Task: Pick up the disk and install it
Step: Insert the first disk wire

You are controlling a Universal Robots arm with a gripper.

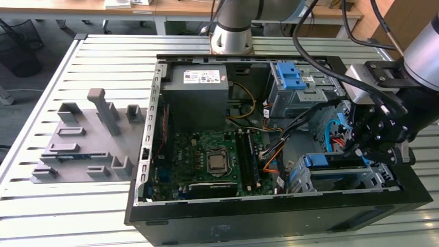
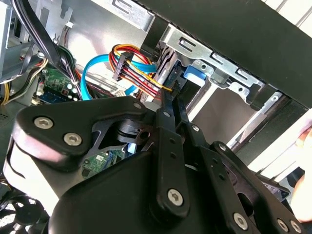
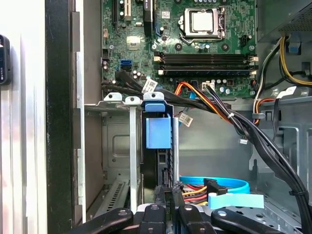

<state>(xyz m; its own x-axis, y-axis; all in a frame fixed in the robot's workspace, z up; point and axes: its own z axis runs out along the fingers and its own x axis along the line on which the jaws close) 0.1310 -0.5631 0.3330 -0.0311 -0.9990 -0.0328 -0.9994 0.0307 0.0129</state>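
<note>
The gripper (image 1: 367, 146) is black with silver screw heads, as the second wrist view (image 2: 168, 105) shows. The computer case (image 1: 274, 218) is black outside and grey metal within. The motherboard (image 1: 205, 159) is green with a silver processor socket (image 3: 202, 22). The power supply (image 1: 199, 98) is grey and carries a white sticker. Blue plastic marks the latch (image 1: 291, 77) on the grey cage, and the disk (image 3: 158, 129) shows a blue carrier edge. The cables (image 2: 134, 66) are red, yellow, orange, black and light blue. The tabletop (image 1: 89, 67) is pale, striped with slats, and the fixture (image 1: 86, 139) at 9 o'clock is grey.
</note>
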